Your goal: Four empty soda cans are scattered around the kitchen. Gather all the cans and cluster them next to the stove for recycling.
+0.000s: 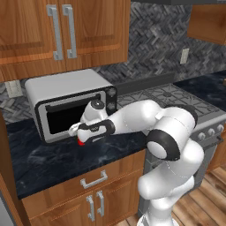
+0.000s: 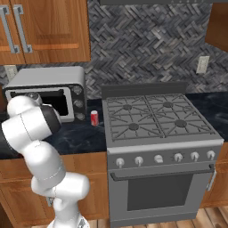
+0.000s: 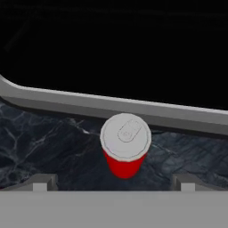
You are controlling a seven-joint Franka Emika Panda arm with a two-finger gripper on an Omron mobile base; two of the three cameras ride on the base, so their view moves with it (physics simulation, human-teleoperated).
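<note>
Right under the hand stands a plain red soda can, upright, its silver top facing the hand camera, sitting on the black marbled table just in front of the toaster oven; the hand is spread wide, one fingertip off to each side of the can with clear gap between, nothing gripped. Over in the left base view, starting at the left, the silver toaster oven sits under the wooden wall cabinets, and the white arm reaches across to it, hand low at the oven's front with a sliver of that red can peeking out below it. Further right in that view lies the stove, dark grates on top. Switching to the right base view: arm at far left in front of the toaster oven, then a second can, red-and-white, upright on the table just beside the stove's left edge, then the stove itself with its row of front knobs.
</note>
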